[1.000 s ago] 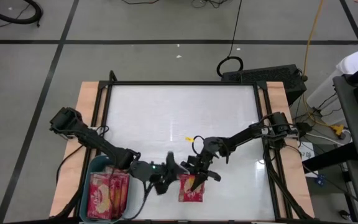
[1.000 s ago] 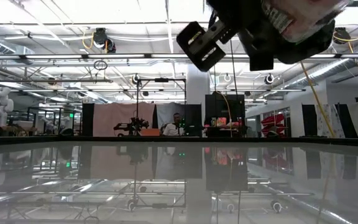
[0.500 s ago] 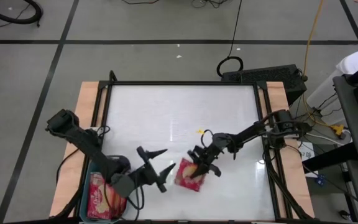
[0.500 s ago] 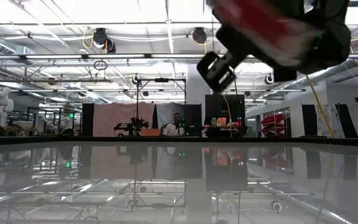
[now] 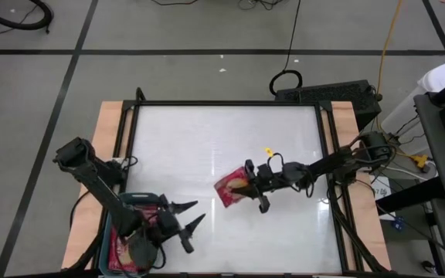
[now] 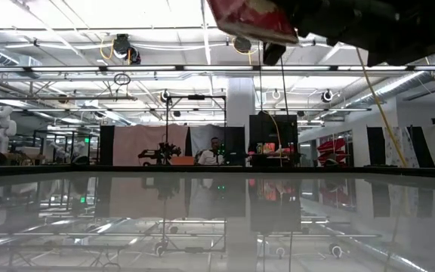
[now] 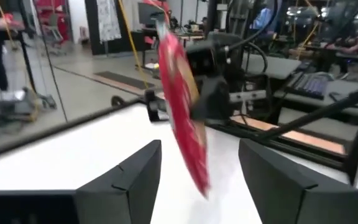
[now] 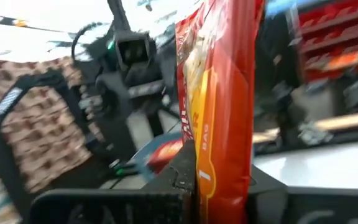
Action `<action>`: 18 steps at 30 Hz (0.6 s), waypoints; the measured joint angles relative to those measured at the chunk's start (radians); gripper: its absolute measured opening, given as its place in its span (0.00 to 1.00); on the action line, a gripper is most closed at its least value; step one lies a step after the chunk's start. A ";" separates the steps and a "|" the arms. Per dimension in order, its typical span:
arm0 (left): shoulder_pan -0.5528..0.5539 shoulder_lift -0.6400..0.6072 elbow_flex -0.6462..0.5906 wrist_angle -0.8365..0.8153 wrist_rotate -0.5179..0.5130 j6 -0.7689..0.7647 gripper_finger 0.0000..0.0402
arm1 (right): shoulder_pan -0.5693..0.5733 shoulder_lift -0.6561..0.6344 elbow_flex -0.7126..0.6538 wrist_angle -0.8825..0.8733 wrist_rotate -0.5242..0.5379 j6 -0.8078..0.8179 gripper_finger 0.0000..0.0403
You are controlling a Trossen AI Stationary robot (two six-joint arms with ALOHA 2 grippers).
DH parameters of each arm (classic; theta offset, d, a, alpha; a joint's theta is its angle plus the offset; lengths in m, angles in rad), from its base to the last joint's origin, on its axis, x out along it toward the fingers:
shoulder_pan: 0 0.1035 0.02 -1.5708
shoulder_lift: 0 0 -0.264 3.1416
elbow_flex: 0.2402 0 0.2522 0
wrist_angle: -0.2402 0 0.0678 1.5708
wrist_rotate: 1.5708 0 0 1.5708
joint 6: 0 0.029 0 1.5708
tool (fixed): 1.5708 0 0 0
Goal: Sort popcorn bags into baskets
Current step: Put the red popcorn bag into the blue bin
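Your right gripper [image 5: 247, 185] was up over the middle of the white desk [image 5: 207, 139], fingers [image 8: 179, 171] pinched tight on one red popcorn bag [image 5: 231, 189]. The bag hung clear of the surface; in the low view it showed at the top of the picture [image 6: 251, 19], well above the desk. In the right wrist view the bag stood edge-on between the fingers, red with a yellow-orange panel [image 8: 219, 93].

Your left gripper [image 5: 188, 224] sat near the front-left part of the desk, just beside the teal basket [image 5: 137, 199], fingers [image 7: 126, 180] spread apart with nothing between them. Its wrist camera looked past the open fingers at the held bag [image 7: 182, 106] and the right arm behind it.

The basket was at the front-left corner of the desk, partly hidden under the left arm. Red popcorn bags [image 5: 122, 249] lay inside it; you couldn't count them from above. The two grippers were apart, no contact between them.
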 joint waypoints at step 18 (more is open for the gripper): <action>0.184 0.106 0.000 0.117 0.251 -0.117 0.73 | 0.105 0.012 0.048 0.034 0.107 -0.117 0.04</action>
